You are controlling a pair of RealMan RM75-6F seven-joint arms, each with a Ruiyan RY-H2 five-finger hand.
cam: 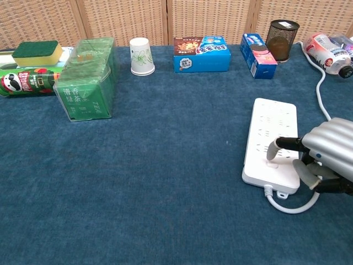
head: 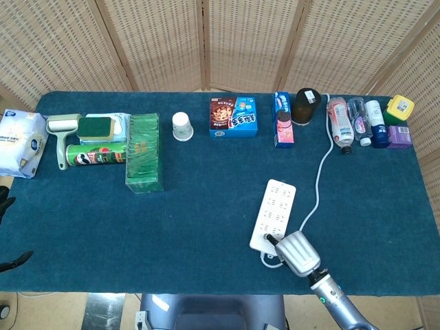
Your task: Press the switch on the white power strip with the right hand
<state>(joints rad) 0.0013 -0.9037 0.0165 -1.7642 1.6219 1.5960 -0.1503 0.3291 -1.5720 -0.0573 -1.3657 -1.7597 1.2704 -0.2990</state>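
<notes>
The white power strip [head: 275,206] [cam: 273,124] lies on the blue cloth right of centre, with its cable [head: 318,179] running to the back right. Its switch [cam: 271,164] sits at the near end. My right hand [head: 297,253] [cam: 325,157] is at that near end. One finger points left, its fingertip [cam: 272,153] at the switch, and the other fingers are curled in. Whether the tip presses the switch is not visible. Only the dark fingertips of my left hand [head: 5,203] show, at the far left edge, spread apart and holding nothing.
Along the back stand a paper cup [head: 181,126], a blue snack box [head: 234,117], a small blue carton [head: 282,128], a dark mesh cup [head: 306,105] and several bottles [head: 354,120]. At the left are a green tea box [head: 144,152], a chips can [head: 96,154] and a sponge [head: 95,126].
</notes>
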